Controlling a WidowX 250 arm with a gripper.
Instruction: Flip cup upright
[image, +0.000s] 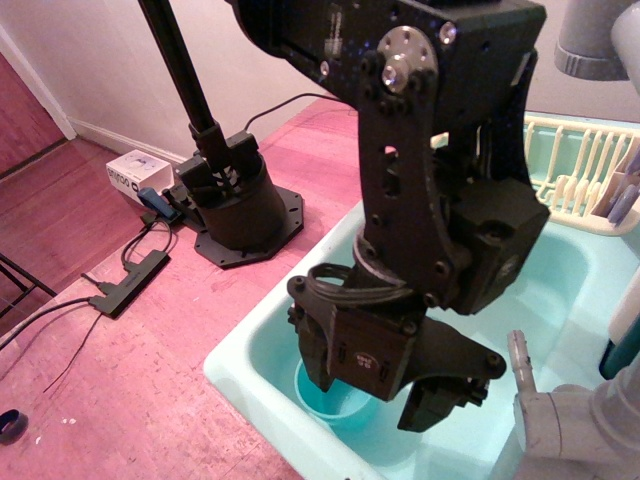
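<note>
The teal translucent cup (335, 402) stands on the floor of the pale mint sink basin (238, 372), near its front left corner. Its round rim seems to face up, and its handle is hidden. My black gripper (375, 392) hangs straight down into the basin right over the cup. Its jaws are spread wide. The left finger (318, 362) is at the cup's rim and the right finger (432, 405) stands clear of the cup to the right. The gripper body covers the cup's far side.
A grey faucet (560, 425) rises at the sink's front right, close to the right finger. A cream dish rack (575, 165) sits behind the basin. The arm's base (235, 205), a white box (135, 172) and a power strip (130, 282) stand to the left.
</note>
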